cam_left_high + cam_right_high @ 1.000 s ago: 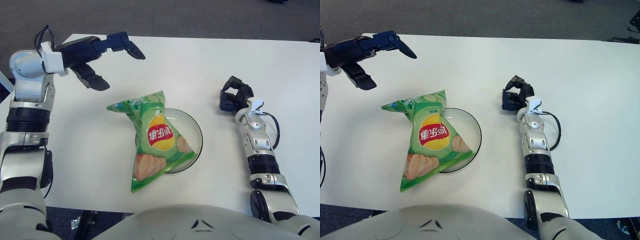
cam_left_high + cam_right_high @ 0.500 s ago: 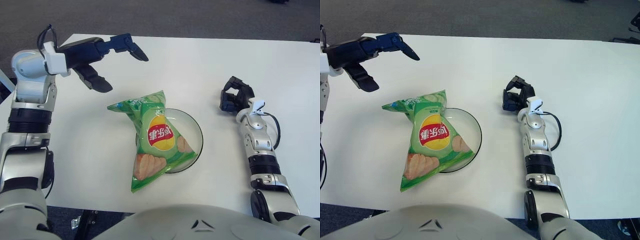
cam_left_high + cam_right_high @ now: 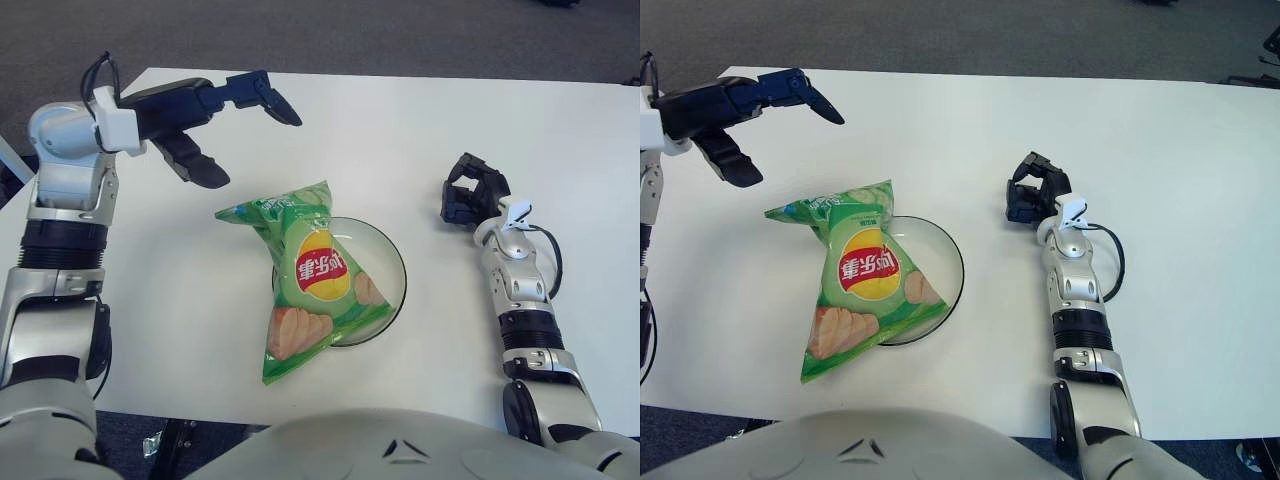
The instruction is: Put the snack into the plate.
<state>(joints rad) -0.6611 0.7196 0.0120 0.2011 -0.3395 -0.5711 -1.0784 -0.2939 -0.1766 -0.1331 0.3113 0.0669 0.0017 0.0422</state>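
Lying across the left half of the glass plate (image 3: 393, 262) on the white table (image 3: 420, 130), green snack bag (image 3: 306, 278) sitting at about 5 o'clock from, and apart from, the spread, empty left hand (image 3: 215, 120), right hand (image 3: 470, 192) curling at 3 o'clock of the plate.

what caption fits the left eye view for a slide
Green snack bag lies across glass plate; open left robot hand above it.
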